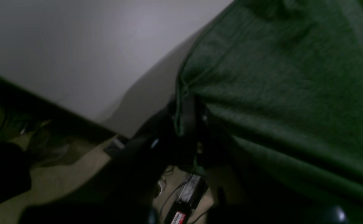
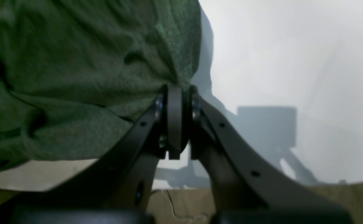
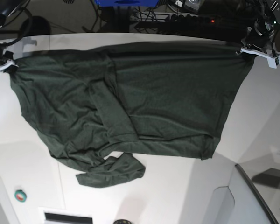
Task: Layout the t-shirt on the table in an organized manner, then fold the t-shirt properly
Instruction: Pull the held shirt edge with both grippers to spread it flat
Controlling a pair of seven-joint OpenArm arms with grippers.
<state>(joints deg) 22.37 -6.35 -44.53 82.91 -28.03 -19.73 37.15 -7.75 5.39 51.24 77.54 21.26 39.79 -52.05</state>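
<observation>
Base view, left to right. At the far left edge, upper part of the frame, the right gripper (image 3: 8,64) pinches one corner of the t-shirt (image 3: 130,102); in the right wrist view its jaws are pressed together on a bunched fold of green cloth at frame centre (image 2: 178,88), with no gap visible between the pads. From that corner the t-shirt stretches across the upper half of the frame as a broad dark green sheet over the table (image 3: 177,186), its top edge running nearly straight toward the upper right. The left portion is wrinkled, with a fold running down the middle where one layer overlaps another. A loose flap, possibly a sleeve, trails out at lower centre-left and lies flat on the white surface. The lower right hem ends in a rounded corner right of centre. At the upper right, the left gripper (image 3: 246,50) has the opposite corner; the left wrist view shows its dark fingers closed tight on the cloth's hemmed edge (image 1: 186,115), fabric spreading away to the upper right of that frame. Near the lower left corner of the base view a small green roll of tape (image 3: 20,195) sits on the table, well apart from the shirt. A raised grey panel (image 3: 256,196) occupies the lower right corner.
</observation>
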